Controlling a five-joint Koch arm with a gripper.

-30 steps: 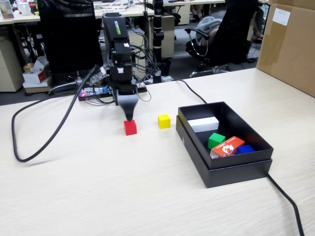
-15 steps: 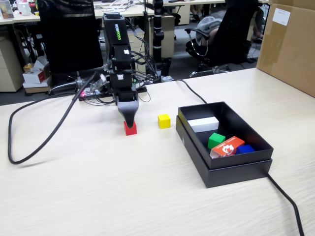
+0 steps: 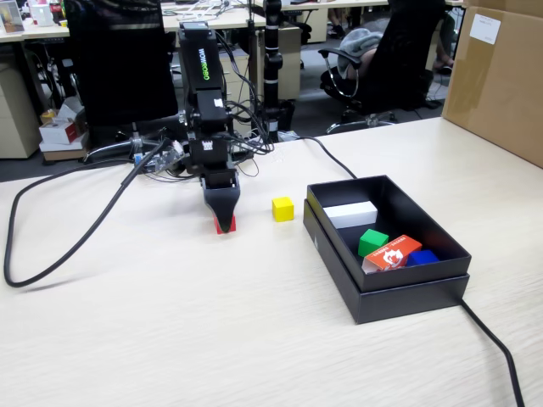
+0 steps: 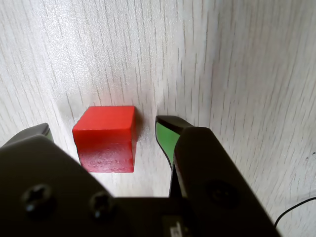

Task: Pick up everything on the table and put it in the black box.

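The red cube (image 4: 106,133) rests on the pale wood-grain table (image 4: 237,64), between the two jaws of my gripper (image 4: 103,127). The gripper is open, with a gap showing between the cube and the green-padded right finger (image 4: 166,138). In the fixed view the gripper (image 3: 222,219) stands low over the red cube (image 3: 226,226) and hides most of it. The yellow cube (image 3: 282,209) lies a little to the right on the table (image 3: 212,322). Further right stands the black box (image 3: 399,292), with the green cube (image 3: 372,242) inside it.
The box also holds a white block (image 3: 350,214), an orange packet (image 3: 393,252) and something blue (image 3: 422,256). A black cable (image 3: 76,246) loops over the table's left side and another cable (image 3: 496,352) runs off at the front right. A brown carton (image 3: 496,76) stands at the back right.
The gripper has come down around the red cube, which now shows only at its base in the fixed view. The left cable loop has slid further left.
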